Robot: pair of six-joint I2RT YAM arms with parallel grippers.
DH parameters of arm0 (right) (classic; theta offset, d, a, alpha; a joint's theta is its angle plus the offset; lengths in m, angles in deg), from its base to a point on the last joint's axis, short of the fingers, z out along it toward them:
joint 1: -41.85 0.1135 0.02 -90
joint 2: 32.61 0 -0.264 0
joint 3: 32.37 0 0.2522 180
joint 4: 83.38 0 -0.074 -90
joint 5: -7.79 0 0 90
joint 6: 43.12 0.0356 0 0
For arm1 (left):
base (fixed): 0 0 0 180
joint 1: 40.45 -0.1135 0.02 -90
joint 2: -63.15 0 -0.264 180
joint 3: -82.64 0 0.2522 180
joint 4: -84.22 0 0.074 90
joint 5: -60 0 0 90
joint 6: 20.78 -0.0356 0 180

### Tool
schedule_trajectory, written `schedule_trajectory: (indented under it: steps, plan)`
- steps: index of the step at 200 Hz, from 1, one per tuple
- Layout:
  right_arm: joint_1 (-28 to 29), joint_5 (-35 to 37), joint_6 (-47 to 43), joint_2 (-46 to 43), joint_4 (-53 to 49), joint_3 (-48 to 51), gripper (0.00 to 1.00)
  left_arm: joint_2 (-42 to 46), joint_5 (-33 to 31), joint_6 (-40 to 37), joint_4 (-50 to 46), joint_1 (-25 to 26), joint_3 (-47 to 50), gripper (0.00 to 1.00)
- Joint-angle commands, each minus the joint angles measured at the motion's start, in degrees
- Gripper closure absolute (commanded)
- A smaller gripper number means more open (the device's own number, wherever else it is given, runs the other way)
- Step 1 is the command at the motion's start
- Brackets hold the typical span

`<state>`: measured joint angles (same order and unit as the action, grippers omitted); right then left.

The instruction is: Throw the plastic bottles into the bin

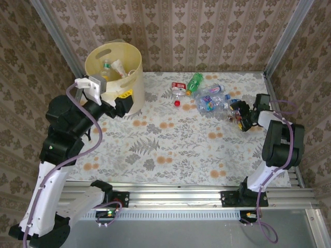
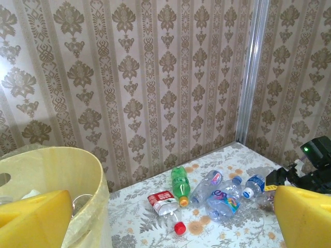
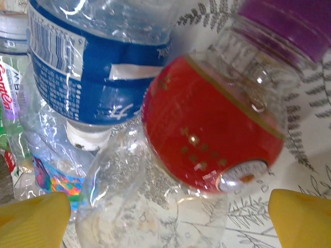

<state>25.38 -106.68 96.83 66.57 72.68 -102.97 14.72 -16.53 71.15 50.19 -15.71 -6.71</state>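
bottles [image 1: 211,103] on floral tablecloth [image 1: 170,139]; damask walls [image 1: 207,31]

Count, as I see it:

- Bin [image 1: 137,85]: one. Inside it I make out at least two bottles [image 1: 106,65]; the rest is too jumbled to number.
- Green bottle [image 1: 195,81]: one, on the worktop.
- Flattened red-labelled bottle [image 1: 178,86]: one.
- Red cap [image 1: 177,103]: one; can't tell whether it is loose or on a bottle.
- Heap of clear bottles [image 1: 212,101]: at least four, overlapping, exact number unclear.
- Close under my right wrist: one blue-labelled bottle [image 3: 98,67], one purple-capped bottle [image 3: 212,134], one crumpled clear bottle [image 3: 150,206].
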Motion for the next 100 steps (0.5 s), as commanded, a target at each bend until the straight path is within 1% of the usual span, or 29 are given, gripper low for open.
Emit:
schedule_trajectory:
  steps: [1, 34, 66, 100]
  plan:
    - [-0.3, -1.1, 1.4, 1.8, 0.5, -2.6, 0.0, 1.3, -1.1, 0.7, 0.2, 0.4, 0.3, 0.0]
    - [-0.3, -2.7, 1.5, 5.0, 1.8, -1.7, 0.01, 1.1, -1.0, 1.1, 1.1, 0.3, 0.7, 0.0]
    - [0.0, -2.7, 0.4, 6.6, 2.9, -0.2, 0.02, 0.3, -0.8, 1.7, 1.6, 0.4, 0.7, 0.0]
    - [0.4, -3.4, -0.6, 6.0, 3.6, 2.0, 0.08, -0.3, -0.5, 2.4, 2.0, 0.8, 0.7, 0.0]
